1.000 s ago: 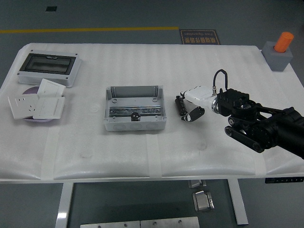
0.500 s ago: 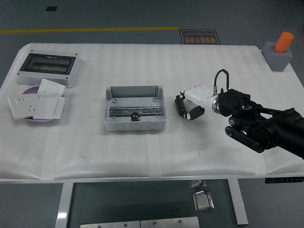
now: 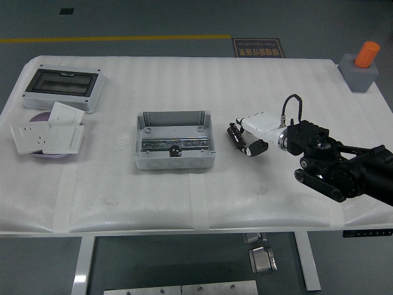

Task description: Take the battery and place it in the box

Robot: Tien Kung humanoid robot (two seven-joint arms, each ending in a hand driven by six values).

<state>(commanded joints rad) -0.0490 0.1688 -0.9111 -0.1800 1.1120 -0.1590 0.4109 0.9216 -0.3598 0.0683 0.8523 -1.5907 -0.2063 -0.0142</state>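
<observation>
The battery (image 3: 236, 134) is a small black cylinder lying aslant on the white table, right of the grey open box (image 3: 173, 117). My right hand (image 3: 251, 140), white-backed with black fingers, comes in from the right and its fingers curl around the battery's right end. The battery sits low, at or just above the table top. The box stands mid-table with a metal rail and a small black part inside, a short gap left of the battery. My left arm does not show.
At the far left corner lies a grey enclosure with a dark clear lid (image 3: 61, 88). In front of it, white socket plates (image 3: 48, 134) rest on a purple disc. An orange cylinder on a grey block (image 3: 361, 66) stands at the far right corner.
My right hand has closed in on the battery and the arm has drawn a little to the right and down. The battery has turned slightly under the fingers. The box has not moved.
</observation>
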